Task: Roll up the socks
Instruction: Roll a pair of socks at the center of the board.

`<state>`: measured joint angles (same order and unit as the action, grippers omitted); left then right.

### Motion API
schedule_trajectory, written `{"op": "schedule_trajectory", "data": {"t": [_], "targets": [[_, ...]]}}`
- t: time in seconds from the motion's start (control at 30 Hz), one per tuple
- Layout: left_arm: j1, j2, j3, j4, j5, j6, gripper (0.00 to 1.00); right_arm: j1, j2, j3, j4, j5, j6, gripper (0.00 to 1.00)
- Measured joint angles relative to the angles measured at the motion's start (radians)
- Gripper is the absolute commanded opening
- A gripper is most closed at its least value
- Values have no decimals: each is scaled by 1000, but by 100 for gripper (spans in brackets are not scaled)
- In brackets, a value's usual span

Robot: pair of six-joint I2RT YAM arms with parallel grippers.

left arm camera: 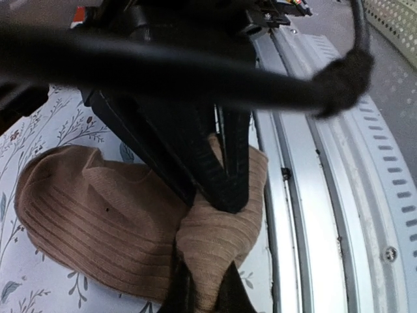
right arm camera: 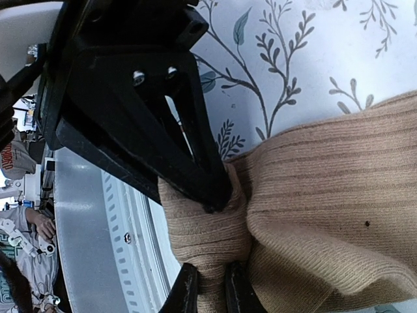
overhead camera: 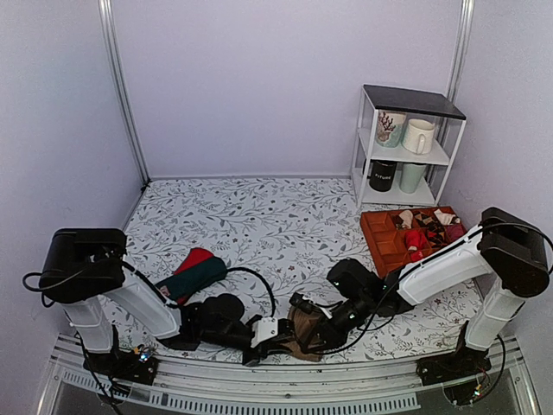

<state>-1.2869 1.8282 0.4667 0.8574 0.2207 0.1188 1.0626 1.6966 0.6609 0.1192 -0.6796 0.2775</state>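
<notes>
The tan-brown ribbed socks [overhead camera: 304, 335] lie bunched at the table's front edge, between my two grippers. In the left wrist view the socks [left arm camera: 91, 222] spread to the left, and my left gripper [left arm camera: 203, 290] is shut on a pinched fold of them. The right gripper's black fingers [left arm camera: 225, 176] press on the same fold from above. In the right wrist view my right gripper [right arm camera: 210, 290] is shut on a fold of the socks [right arm camera: 326, 195], with the left gripper's fingers [right arm camera: 208, 186] touching that fold. In the top view the left gripper [overhead camera: 283, 342] and right gripper [overhead camera: 318, 334] meet at the socks.
Red and dark green socks [overhead camera: 192, 273] lie at the left by the left arm. An orange tray [overhead camera: 380, 246] with small rolled socks sits at the right. A white shelf [overhead camera: 406, 147] with mugs stands at the back right. A metal rail [overhead camera: 302, 391] runs along the front edge.
</notes>
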Motion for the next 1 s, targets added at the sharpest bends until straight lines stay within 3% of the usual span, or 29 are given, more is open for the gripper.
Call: {"op": "schedule_trajectory", "data": {"t": [0.17,0.27,0.43,0.63,1.0], "targets": [[13,4,40,-64,17,-68,0,-4,-6,0,-20,6,-2,35],[36,18,79,-109,50,-140,0,-3,-62,-6,-60,76,-27,40],[68,29,116,-174,112,-256,0,2,-278,-87,-48,220,-103,49],[130,43,117,-186,228,-372,0,118,-514,-262,128,389,-288,50],[177,107,137,-154,359,-434,0,314,-335,-282,232,698,-479,52]]}}
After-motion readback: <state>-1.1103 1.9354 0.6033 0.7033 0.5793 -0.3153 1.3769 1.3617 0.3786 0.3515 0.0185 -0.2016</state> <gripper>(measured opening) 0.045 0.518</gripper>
